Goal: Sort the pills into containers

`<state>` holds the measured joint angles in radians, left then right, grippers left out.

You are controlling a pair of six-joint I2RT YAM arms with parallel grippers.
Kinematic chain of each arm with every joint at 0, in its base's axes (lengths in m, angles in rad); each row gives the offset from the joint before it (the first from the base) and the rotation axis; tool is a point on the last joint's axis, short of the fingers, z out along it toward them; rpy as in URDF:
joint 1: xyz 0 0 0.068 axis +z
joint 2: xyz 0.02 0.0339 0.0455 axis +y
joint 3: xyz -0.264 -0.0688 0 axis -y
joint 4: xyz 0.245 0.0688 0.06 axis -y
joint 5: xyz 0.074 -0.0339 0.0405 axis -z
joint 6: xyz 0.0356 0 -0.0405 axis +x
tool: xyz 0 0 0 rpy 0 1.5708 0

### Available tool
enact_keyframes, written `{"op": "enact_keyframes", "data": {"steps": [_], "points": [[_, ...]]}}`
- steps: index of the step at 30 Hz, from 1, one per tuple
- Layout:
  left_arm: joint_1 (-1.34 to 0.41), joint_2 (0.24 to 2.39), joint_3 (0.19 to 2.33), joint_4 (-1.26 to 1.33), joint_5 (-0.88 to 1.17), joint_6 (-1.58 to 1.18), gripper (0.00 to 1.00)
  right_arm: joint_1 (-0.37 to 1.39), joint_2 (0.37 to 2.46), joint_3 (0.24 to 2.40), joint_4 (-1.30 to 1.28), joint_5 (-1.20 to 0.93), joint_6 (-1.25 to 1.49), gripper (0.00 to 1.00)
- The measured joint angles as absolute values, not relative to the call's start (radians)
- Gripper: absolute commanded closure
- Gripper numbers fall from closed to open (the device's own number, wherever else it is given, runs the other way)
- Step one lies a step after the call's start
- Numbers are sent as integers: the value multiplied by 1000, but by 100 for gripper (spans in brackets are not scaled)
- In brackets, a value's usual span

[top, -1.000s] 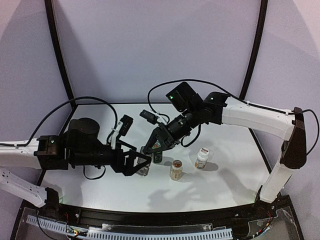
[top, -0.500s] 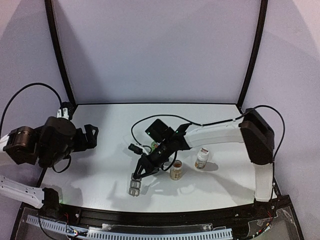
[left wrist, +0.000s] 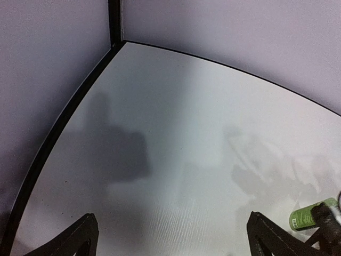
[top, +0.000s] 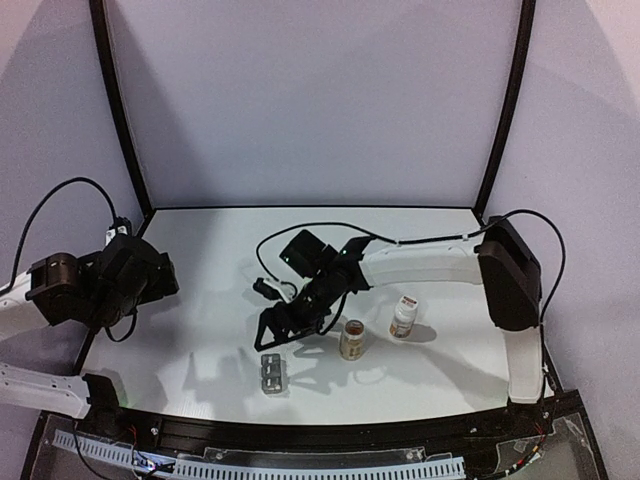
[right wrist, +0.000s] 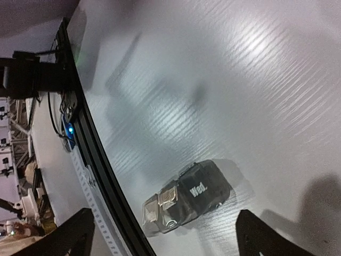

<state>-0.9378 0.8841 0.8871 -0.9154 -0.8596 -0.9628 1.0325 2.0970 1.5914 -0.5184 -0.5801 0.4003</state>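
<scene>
Two grippers, one pill box (top: 271,372) and three bottles are in view. The pill box is a single grey row of three compartments, one lid marked "Wed.", and it lies flat on the table (top: 200,240) close to the near edge. In the top view it sits at about 6 o'clock from the right gripper (top: 280,335), near it but apart. The right wrist view shows that gripper's fingers (right wrist: 69,240) spread wide with nothing pinched, the box lying on the table beyond the gap.

An amber bottle (top: 352,340) stands at 3 o'clock of that gripper, and a white bottle (top: 403,316) stands further the same way. The green bottle (left wrist: 308,215) shows only at the left wrist view's edge, partly covered by something dark, probably the right arm. The left gripper (left wrist: 173,237), out at 9 o'clock over the table's left side, is also spread wide and empty
</scene>
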Motion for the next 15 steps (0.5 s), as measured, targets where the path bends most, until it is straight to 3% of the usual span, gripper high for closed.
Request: {"op": "enact_keyframes", "data": {"steps": [9, 15], "points": [[-750, 908, 919, -835, -820, -861, 1, 937, 1794, 1662, -652, -393, 357, 2], [-344, 910, 844, -664, -674, -774, 1, 472, 1533, 1385, -527, -332, 355, 2]]}}
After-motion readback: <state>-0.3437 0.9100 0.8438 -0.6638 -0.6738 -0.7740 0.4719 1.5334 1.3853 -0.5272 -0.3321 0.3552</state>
